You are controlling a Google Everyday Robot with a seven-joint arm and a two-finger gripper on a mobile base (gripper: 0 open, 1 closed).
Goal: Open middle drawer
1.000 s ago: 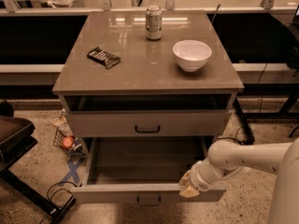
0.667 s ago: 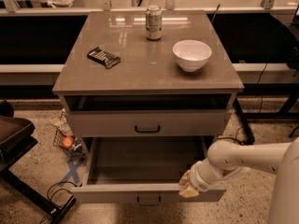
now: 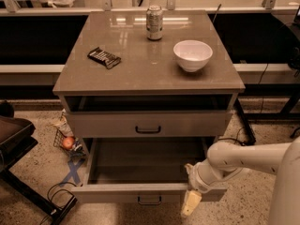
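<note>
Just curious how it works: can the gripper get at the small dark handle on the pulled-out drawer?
Probably yes. The gripper is at the middle drawer's front, well right of its handle, and nothing stands between them.

Cabinet top (image 3: 140,76), can (image 3: 154,22), white bowl (image 3: 192,55), snack bar (image 3: 104,57), gripper (image 3: 191,203) at middle drawer (image 3: 117,192) front.

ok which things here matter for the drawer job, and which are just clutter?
Job: middle drawer, pulled out; hand at the right end of its front edge.
Lying about: can, white bowl, dark snack bar, all on the cabinet top.
</note>
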